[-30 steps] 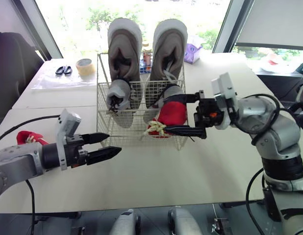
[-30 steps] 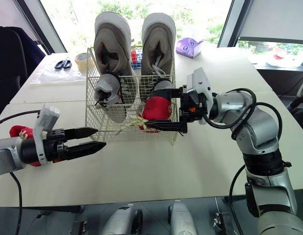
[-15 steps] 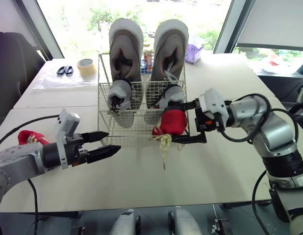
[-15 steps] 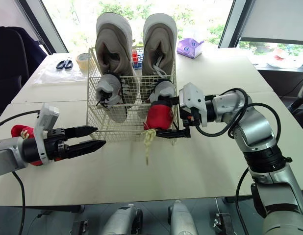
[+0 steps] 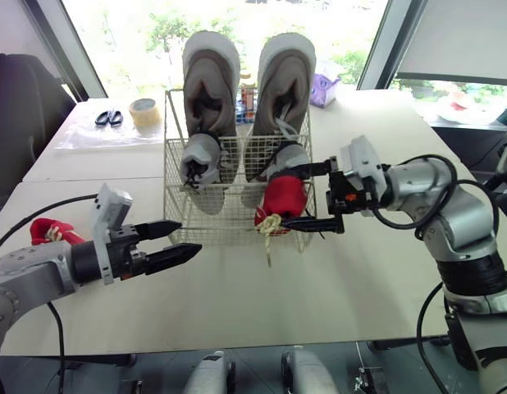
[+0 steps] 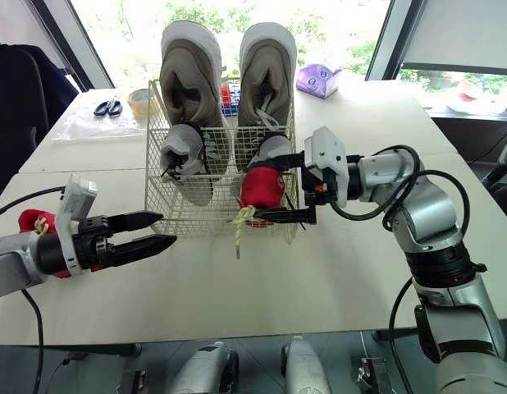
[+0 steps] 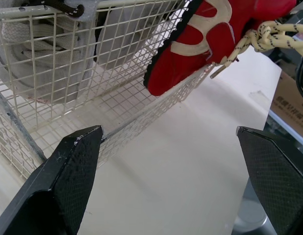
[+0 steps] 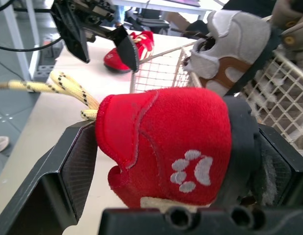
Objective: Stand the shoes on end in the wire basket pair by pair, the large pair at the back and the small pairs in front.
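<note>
Two large beige shoes point(image 5: 211, 82) point(image 5: 285, 82) stand on end at the back of the wire basket point(image 5: 178, 197). Two small grey shoes point(image 5: 198, 160) point(image 5: 280, 158) stand in front of them. My right gripper point(image 5: 301, 197) is shut on a small red shoe point(image 5: 280, 195) with a paw print point(image 8: 190, 171). It holds the shoe at the basket's front right corner, and the yellow laces point(image 5: 270, 230) dangle outside the wire. A second red shoe point(image 5: 47, 231) lies on the table at the far left. My left gripper point(image 5: 188, 238) is open and hovers left of the basket's front.
Scissors point(image 5: 107, 117) and a tape roll point(image 5: 144, 111) lie on a plastic sheet at the back left. A purple tissue box point(image 5: 323, 89) sits behind the basket on the right. Bare tabletop point(image 5: 262, 295) stretches in front of the basket.
My right gripper dipped with the red shoe and its laces fell loose; it is now lower, at the basket's front right corner. My left gripper has held still.
</note>
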Controlling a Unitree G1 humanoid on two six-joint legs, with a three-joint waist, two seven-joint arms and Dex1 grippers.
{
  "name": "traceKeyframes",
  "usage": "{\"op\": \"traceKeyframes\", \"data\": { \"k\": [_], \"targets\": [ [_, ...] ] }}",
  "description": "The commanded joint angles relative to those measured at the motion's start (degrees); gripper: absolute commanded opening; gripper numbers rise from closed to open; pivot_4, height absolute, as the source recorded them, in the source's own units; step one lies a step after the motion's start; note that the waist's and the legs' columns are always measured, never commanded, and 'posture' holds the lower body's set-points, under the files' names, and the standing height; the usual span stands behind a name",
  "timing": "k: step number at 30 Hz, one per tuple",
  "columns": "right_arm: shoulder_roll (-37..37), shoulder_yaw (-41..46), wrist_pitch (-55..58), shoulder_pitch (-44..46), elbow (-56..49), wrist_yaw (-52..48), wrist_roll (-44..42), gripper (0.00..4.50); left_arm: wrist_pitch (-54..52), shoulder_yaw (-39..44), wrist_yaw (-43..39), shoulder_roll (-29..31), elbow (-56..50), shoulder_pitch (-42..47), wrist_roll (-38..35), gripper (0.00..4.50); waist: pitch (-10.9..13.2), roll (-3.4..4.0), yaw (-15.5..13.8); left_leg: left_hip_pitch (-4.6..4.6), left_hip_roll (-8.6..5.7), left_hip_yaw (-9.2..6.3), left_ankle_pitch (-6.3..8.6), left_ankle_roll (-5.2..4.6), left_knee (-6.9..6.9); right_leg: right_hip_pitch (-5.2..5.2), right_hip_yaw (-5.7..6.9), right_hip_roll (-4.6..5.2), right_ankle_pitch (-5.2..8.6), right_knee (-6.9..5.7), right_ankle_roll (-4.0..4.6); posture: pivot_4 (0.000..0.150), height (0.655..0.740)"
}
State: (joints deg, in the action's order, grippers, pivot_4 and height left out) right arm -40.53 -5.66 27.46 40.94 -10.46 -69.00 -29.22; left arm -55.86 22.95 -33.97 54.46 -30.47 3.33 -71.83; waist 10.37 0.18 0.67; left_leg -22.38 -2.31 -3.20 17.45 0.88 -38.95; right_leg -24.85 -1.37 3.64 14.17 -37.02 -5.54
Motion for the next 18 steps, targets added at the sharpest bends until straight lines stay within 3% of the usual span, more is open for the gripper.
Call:
{"op": "traceKeyframes", "data": {
  "k": [1,18],
  "targets": [
    [-1.39,2.37,0.21,0.49,-2.35,-0.45,-1.19,4.44,-0.01,-0.85,-0.21,-0.06,0.35,0.43,0.99,4.5,0.0,0.0,-0.06,0.0,0.0,0.0,0.0,0.0,0.0,0.01,0.01,0.0,0.0,0.0,0.0,0.15,0.74],
    [-12.12,5.5,1.26,-3.34,-6.18,-5.23,-1.74,4.44,-1.07,0.66,-1.55,0.96,1.43,-1.02,1.56,4.5,0.0,0.0,-0.02,0.0,0.0,-0.01,0.01,-0.01,0.0,0.03,0.02,0.01,0.0,0.02,0.0,0.15,0.74]
  ]
}}
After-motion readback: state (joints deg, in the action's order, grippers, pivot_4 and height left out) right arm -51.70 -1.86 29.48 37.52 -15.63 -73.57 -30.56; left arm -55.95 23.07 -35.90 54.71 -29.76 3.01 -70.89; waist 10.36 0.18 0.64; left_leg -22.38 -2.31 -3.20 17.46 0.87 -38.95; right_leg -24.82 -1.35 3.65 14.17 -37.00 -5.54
